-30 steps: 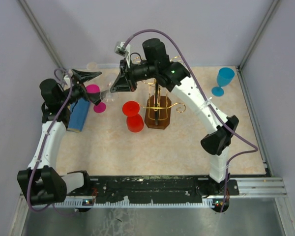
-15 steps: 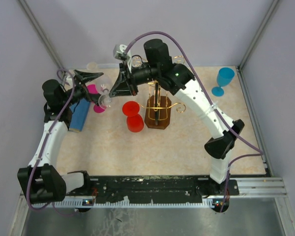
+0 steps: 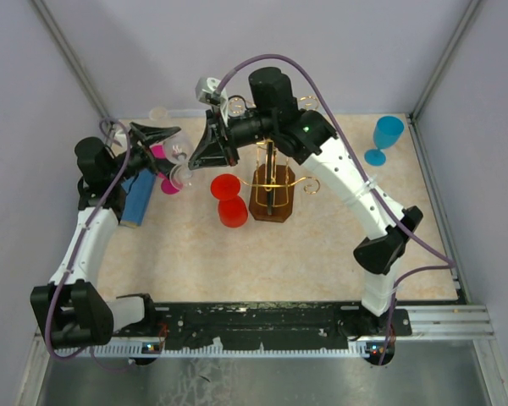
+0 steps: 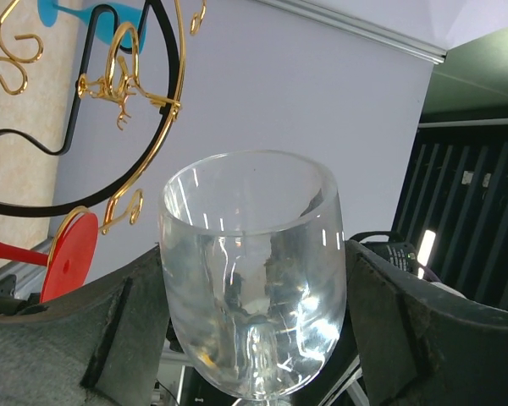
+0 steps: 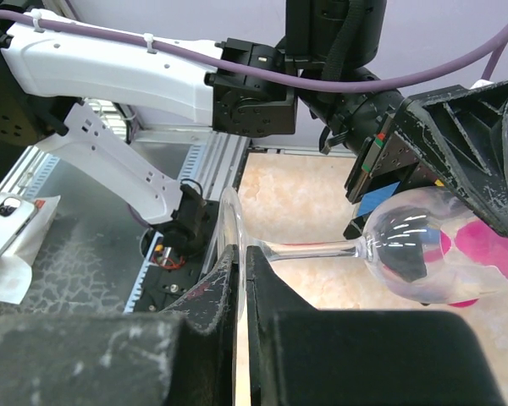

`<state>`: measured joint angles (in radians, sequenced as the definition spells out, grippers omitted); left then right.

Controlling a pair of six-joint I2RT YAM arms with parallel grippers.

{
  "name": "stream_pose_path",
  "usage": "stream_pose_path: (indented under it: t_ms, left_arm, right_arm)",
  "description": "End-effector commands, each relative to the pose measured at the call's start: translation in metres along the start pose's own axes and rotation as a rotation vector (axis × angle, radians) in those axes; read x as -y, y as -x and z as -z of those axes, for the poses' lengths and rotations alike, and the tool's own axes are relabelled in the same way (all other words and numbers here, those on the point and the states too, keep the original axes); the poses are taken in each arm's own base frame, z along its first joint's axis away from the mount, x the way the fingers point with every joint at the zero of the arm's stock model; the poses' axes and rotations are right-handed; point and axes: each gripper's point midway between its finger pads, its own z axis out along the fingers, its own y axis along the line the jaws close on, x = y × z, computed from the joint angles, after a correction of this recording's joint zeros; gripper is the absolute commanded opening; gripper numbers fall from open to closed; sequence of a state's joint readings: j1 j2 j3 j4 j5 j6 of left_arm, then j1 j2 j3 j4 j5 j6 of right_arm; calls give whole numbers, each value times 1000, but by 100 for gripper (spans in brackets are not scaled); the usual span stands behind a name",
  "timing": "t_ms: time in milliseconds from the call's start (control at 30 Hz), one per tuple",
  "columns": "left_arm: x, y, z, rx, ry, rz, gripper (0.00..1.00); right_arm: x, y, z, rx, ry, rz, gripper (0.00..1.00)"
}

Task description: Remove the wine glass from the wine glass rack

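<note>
Currently the wine glass [image 5: 405, 252] lies sideways in mid-air left of the wine glass rack [image 3: 269, 203], right gripper [image 5: 240, 279] pinching its foot, left gripper [image 4: 254, 254] closing around its bowl; any opposing pull could snap the thin stem

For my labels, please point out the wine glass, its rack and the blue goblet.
wine glass [image 4: 252, 279], left wrist view, bowl.
wine glass rack [image 3: 262, 208], top external view, wooden base.
blue goblet [image 3: 389, 129], top external view, bowl.
</note>
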<state>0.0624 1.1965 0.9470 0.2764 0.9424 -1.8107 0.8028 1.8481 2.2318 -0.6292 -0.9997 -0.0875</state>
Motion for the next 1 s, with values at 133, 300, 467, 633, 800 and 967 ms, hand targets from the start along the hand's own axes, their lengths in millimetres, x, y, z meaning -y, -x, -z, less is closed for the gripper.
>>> stream_pose_path:
  t_ms: [133,300,467,633,800,967]
  left_arm:
    - [1,-5,2,-1,-44,-21,73]
    - [7,-5,3,17,-66,-68,62]
    - [4,2,1,65,-42,-153,58]
    - [-7,17,-1,119,5,-229,56]
    - [9,24,1,178,3,-381,55]
    - [42,31,13,318,7,-617,55]
  right_arm:
    - [-29,40,16,79,9,158,0]
    - [-31,40,17,78,5,156,0]
    - [-29,39,24,74,-56,160,36]
    - [-37,52,48,89,-181,221,89]
    - [-38,64,75,111,-331,279,99]
    - [-36,65,92,123,-407,271,99]
